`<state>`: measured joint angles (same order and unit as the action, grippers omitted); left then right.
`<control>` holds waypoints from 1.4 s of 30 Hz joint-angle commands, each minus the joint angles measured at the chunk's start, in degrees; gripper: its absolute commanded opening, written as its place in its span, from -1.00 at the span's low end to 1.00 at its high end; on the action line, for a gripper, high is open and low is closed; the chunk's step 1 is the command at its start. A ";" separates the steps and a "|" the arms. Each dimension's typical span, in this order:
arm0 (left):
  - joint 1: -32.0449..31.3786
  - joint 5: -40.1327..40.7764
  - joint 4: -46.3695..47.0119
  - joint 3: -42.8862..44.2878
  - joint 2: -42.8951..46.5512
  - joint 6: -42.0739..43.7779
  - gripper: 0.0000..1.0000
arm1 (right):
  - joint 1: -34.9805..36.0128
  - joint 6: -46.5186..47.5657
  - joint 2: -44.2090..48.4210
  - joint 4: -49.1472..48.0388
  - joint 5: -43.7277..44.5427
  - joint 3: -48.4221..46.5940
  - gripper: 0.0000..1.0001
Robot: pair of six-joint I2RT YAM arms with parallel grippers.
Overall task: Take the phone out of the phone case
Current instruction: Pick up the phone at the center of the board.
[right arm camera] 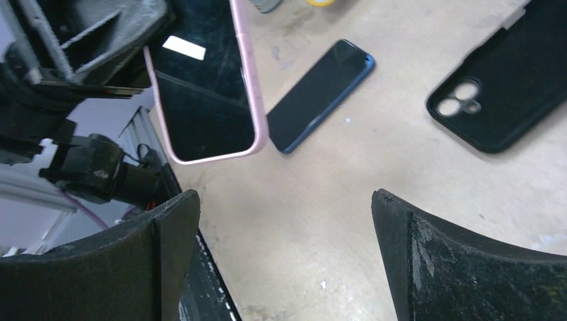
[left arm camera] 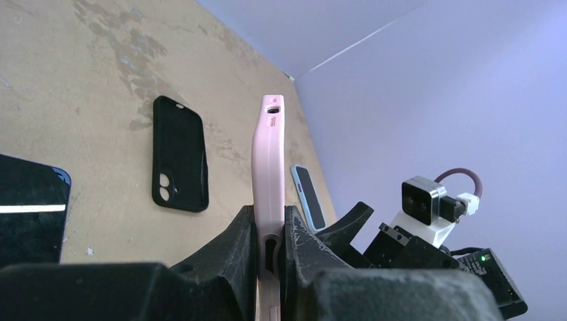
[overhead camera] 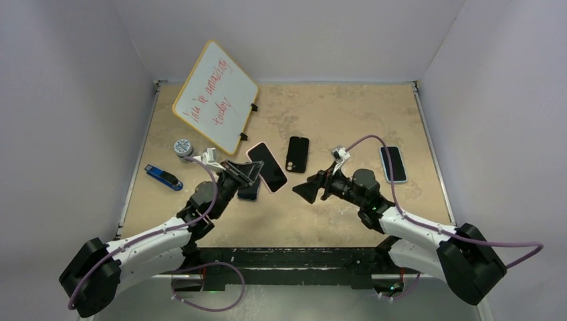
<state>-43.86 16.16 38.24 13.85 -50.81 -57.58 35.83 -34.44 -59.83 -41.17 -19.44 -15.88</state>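
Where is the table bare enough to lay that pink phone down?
The table is bare along the far edge right of the whiteboard, beyond the black case and light-blue phone. Another patch lies at the near edge between the left arm and right arm. Crowded: the left, with whiteboard, canister, blue tool.

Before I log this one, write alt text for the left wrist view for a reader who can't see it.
The left claw is shut on a pink-cased phone, held edge-on over the tan table. On the table lie an empty black phone case, a blue-edged phone beyond it, and a dark-screened phone at far left.
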 commanded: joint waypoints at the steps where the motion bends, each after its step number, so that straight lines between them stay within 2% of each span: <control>1: 0.44 3.79 12.33 -0.96 1.76 -3.53 -1.00 | 0.08 0.78 -2.58 -10.71 -6.74 -2.80 0.98; 4: 0.44 3.94 16.76 -2.10 1.60 -5.11 -1.00 | 0.84 -1.60 -4.98 -18.13 -8.37 -2.96 0.98; 11: 0.37 4.87 24.07 -4.85 1.64 -9.19 -1.00 | 5.51 -6.80 -11.80 -30.10 -5.80 -5.11 0.96; 20: 0.38 4.68 31.56 -7.01 -1.04 -13.93 -1.00 | 11.03 -12.73 -22.52 -46.43 -5.09 -7.95 0.71; 26: 0.42 3.98 31.65 -7.43 -1.19 -16.10 -1.00 | 12.74 -11.74 -25.18 -48.13 -4.72 -9.43 0.47; 31: 0.37 3.59 28.16 -7.35 0.25 -18.03 -1.00 | 12.77 -8.67 -25.32 -48.41 -3.57 -8.88 0.20; 36: 0.44 2.09 23.66 -6.46 1.81 -19.12 -1.00 | 12.76 -6.70 -25.94 -51.40 -3.19 -7.83 -0.16; 38: 0.41 1.30 21.92 -6.06 2.22 -19.96 -1.00 | 12.73 -5.61 -26.20 -52.83 -3.23 -7.28 -0.34; 42: 0.79 -1.17 17.91 -4.50 3.17 -19.69 -1.00 | 12.77 -0.43 -26.30 -53.07 -3.80 -6.36 -0.87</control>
<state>-43.35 18.50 59.53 6.63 -48.99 -76.40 48.71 -44.49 -85.89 -86.48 -23.77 -22.98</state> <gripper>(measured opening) 0.136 0.193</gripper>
